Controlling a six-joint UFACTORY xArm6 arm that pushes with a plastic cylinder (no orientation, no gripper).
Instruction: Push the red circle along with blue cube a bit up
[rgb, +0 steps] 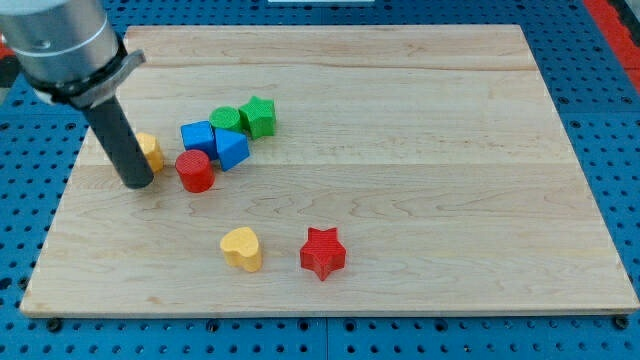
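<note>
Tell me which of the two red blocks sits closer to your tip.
The red circle, just to the view's right of my tip. The red star lies much farther off, toward the view's bottom.

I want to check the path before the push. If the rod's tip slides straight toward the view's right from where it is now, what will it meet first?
Probably the red circle, just to the right of my tip with bare board between. The yellow block lies behind the rod, above that line, so likely missed, though depth is unclear.
</note>
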